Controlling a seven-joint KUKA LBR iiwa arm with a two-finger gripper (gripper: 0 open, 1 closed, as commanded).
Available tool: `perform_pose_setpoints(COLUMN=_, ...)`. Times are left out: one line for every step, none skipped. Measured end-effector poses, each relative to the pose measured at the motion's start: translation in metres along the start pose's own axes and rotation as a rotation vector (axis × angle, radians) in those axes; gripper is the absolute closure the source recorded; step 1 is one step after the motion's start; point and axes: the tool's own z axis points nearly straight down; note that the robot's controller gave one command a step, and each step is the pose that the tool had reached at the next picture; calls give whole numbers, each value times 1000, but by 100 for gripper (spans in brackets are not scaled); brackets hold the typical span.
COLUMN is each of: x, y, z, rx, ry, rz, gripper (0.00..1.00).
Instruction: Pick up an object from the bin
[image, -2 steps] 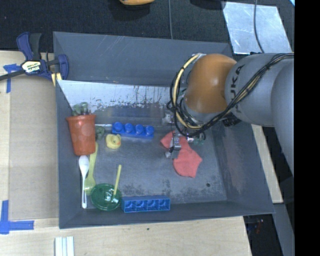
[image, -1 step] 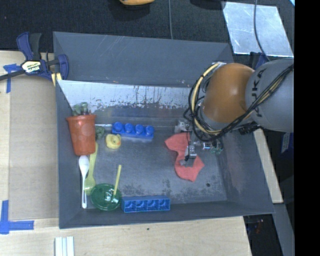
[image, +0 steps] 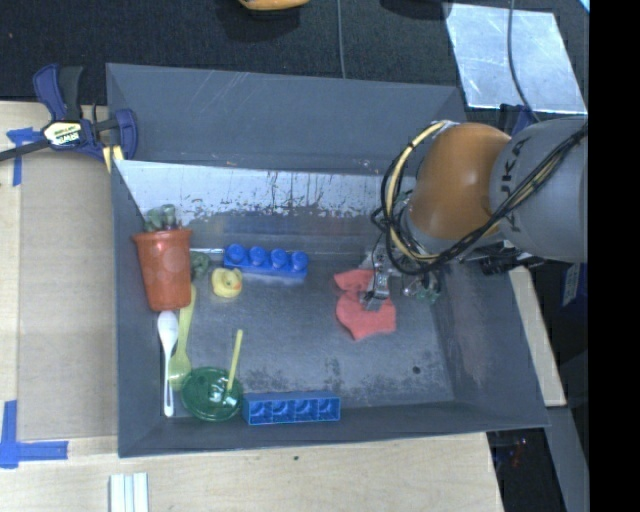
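Hanging low at the right of the bin (image: 290, 340), the fingers (image: 378, 288) meet a crumpled red piece (image: 366, 318); open or clamped, I cannot tell.

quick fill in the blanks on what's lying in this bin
The flat piece under the gripper is coloured ____.
The orange cup lies by the wall of the bin on the view's ____ side.
The yellow straw rests on a round lid coloured ____.
The studded block and the long block are both ____.
Missing words: red, left, green, blue.
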Motion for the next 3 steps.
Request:
perform_pose_setpoints(x=0, y=0, z=0, rx=0, ry=0, rz=0, gripper=100)
perform_pose_setpoints(x=1, y=-3, z=-68, rx=0, ry=5, rz=17, gripper=100)
perform_pose_setpoints(x=2, y=-20, z=-102, rx=-2, ry=5, rz=-8, gripper=100)
